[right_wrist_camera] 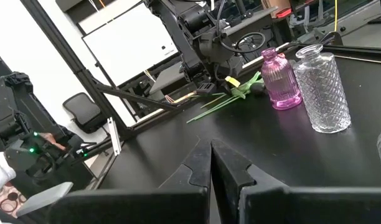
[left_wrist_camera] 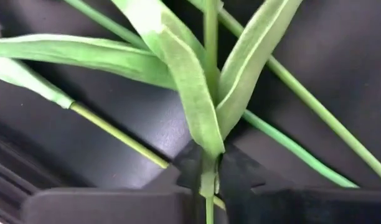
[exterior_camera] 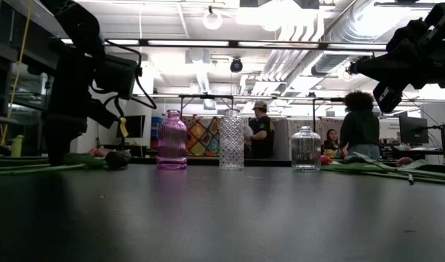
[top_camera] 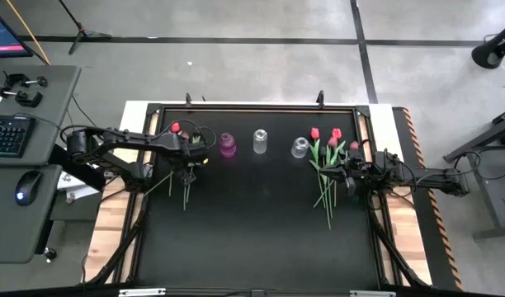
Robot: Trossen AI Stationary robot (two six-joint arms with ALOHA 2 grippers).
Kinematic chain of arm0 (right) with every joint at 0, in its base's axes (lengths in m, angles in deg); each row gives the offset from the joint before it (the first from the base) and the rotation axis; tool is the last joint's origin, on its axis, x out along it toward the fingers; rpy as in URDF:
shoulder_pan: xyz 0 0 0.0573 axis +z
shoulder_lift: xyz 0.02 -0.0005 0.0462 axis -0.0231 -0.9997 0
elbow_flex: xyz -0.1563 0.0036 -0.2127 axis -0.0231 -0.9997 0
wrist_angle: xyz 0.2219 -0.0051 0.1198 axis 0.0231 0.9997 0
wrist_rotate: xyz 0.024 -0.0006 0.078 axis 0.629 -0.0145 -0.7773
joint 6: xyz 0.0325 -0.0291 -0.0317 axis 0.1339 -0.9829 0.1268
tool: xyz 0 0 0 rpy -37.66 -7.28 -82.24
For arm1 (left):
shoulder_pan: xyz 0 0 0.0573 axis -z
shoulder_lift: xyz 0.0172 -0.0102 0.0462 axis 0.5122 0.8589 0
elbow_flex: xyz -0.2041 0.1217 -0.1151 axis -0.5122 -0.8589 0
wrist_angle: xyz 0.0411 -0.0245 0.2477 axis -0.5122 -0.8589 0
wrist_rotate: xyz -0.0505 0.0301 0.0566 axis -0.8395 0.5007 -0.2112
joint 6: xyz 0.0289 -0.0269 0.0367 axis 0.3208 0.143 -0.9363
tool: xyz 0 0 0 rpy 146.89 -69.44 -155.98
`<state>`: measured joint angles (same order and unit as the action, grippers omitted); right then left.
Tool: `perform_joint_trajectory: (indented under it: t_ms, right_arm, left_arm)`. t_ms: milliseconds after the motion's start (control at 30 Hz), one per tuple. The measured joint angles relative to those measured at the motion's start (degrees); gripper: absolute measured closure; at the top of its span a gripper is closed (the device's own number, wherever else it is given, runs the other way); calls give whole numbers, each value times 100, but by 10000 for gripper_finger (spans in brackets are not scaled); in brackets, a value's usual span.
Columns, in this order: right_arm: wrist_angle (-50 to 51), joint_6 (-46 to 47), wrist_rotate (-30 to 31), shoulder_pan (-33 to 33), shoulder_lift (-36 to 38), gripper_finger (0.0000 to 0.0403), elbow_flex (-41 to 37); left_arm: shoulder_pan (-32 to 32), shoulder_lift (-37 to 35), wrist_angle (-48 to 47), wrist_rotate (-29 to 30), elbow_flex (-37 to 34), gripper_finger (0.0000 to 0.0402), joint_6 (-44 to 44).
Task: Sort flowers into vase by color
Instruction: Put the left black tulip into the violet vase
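Two flower groups lie flat on the black mat. The left group has a red head (top_camera: 176,128) and green stems (top_camera: 185,190). The right group (top_camera: 328,177) has red and pink heads at its far end. My left gripper (top_camera: 189,163) is down over the left group, shut on one green stem (left_wrist_camera: 207,180). My right gripper (top_camera: 345,175) hangs above the right group's stems, shut and holding nothing (right_wrist_camera: 211,163); the low view shows it high above the table (exterior_camera: 386,84). Three vases stand in a row: pink (top_camera: 228,144), tall clear (top_camera: 260,141), round clear (top_camera: 299,148). My left gripper pinches a single thin stem (left_wrist_camera: 208,163) between its two fingers, just below where the long leaves (left_wrist_camera: 197,93) branch off. The fingers come down from above and lie across the stem. The flower is not yet lifted off the mat.
Other loose stems (left_wrist_camera: 116,134) and leaves cross under the held one. The mat's near half (top_camera: 252,239) is bare. A raised black frame (top_camera: 252,107) runs round the mat. People stand in the room behind the table (exterior_camera: 361,124). A desk with keyboard and mouse sits left of the table.
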<state>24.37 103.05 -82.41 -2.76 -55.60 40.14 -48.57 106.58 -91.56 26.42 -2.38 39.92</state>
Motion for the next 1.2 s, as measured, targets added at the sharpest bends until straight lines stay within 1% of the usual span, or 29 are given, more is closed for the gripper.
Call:
perform_joint_trajectory:
  t_ms: [33, 167, 267, 367, 467, 567, 667, 733, 800, 867, 967, 1100, 1200]
  right_arm:
    - [1, 0, 0, 1, 0, 402, 1]
    - [1, 0, 0, 0, 0, 402, -2]
    - [1, 0, 0, 1, 0, 402, -2]
    - [1, 0, 0, 1, 0, 402, 0]
    - [-1, 0, 0, 1, 0, 402, -2]
    - [-1, 0, 0, -1, 0, 402, -1]
    - [1, 0, 0, 0, 1, 402, -2]
    - [1, 0, 0, 1, 0, 402, -2]
    - [-1, 0, 0, 1, 0, 402, -2]
    - [1, 0, 0, 0, 0, 402, -2]
    - [1, 0, 0, -1, 1, 402, -2]
    - [1, 0, 0, 0, 0, 402, -2]
    - [0, 0, 0, 0, 1, 402, -1]
  left_arm:
    - [0, -7, -64, 2, 47, 391, 1]
    - [112, -106, -588, 162, 386, 387, -49]
    - [229, -282, -1091, 316, 784, 396, -11]
    - [344, -541, -1404, 435, 1301, 397, -126]
    - [473, -845, -1448, 696, 1850, 398, -170]
    - [631, -1187, -1136, 1155, 2339, 398, -404]
    - [839, -1640, -122, 1638, 2531, 398, -860]
    - [967, -1994, 954, 1695, 2455, 398, -1277]
    - [1089, -2316, 2184, 1615, 2235, 398, -1720]
    - [1197, -2599, 3430, 1456, 1868, 399, -2153]
    - [1271, -2959, 5148, 1264, 1105, 399, -2698]
    - [1236, -3288, 6840, 1261, -18, 399, -3159]
    - [1209, -3473, 8117, 1259, -642, 399, -3364]
